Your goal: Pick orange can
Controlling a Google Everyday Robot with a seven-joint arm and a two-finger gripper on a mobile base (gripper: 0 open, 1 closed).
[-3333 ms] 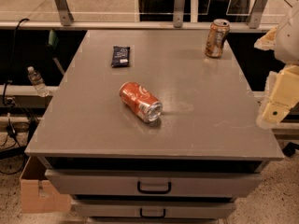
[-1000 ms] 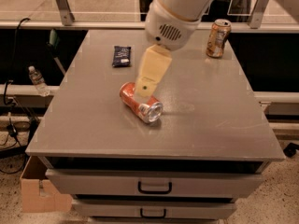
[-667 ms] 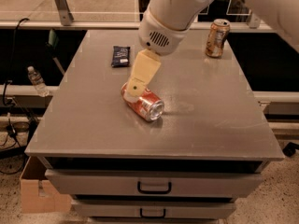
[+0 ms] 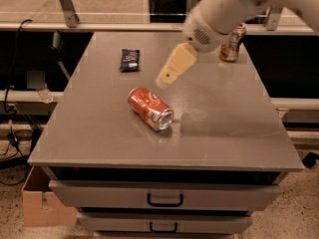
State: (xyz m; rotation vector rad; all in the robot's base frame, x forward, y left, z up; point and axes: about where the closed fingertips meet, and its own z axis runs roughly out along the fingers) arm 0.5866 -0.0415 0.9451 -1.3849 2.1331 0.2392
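Observation:
The orange can (image 4: 234, 45), copper-brown with pale markings, stands upright at the table's far right corner, partly hidden behind my arm. My gripper (image 4: 171, 71), a tan wedge on the white arm, hangs over the middle of the table. It is well left of and nearer than the orange can. It is just above and behind a brighter red-orange can (image 4: 150, 109) that lies on its side.
A dark snack packet (image 4: 130, 59) lies at the far left of the grey table (image 4: 234, 133). Drawers with handles sit below the front edge. A cardboard box (image 4: 37, 205) stands on the floor at the left. A railing runs behind the table.
The arm swung in from the right edge to over the table's middle. In the last moment the gripper shifted right and back from the lying red-orange can. Both cans stayed put.

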